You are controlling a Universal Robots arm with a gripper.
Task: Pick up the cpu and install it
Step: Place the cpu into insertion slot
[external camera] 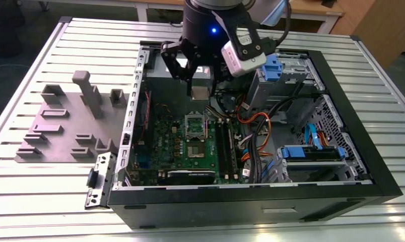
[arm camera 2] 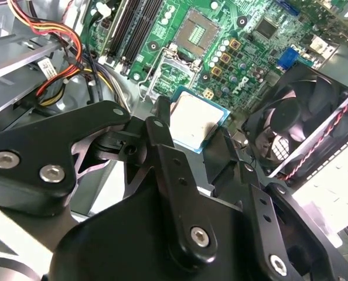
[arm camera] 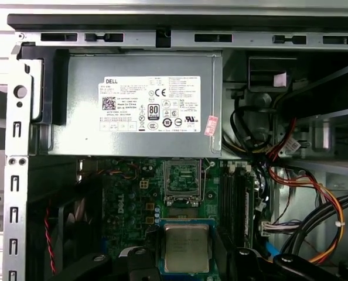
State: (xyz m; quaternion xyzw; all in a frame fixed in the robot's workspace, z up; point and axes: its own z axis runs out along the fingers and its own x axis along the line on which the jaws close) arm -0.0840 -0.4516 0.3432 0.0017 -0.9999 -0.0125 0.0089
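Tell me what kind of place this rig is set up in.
Probably a robotics lab or workshop bench for computer assembly: a ribbed aluminium table carries an open black computer case and a grey moulded parts fixture, while the gripper holds a small silvery-grey square cpu over its green motherboard.

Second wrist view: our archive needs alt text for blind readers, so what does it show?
The black gripper holds the silvery cpu by its edges over the green board. A black fan sits to one side, orange and red cables to the other.
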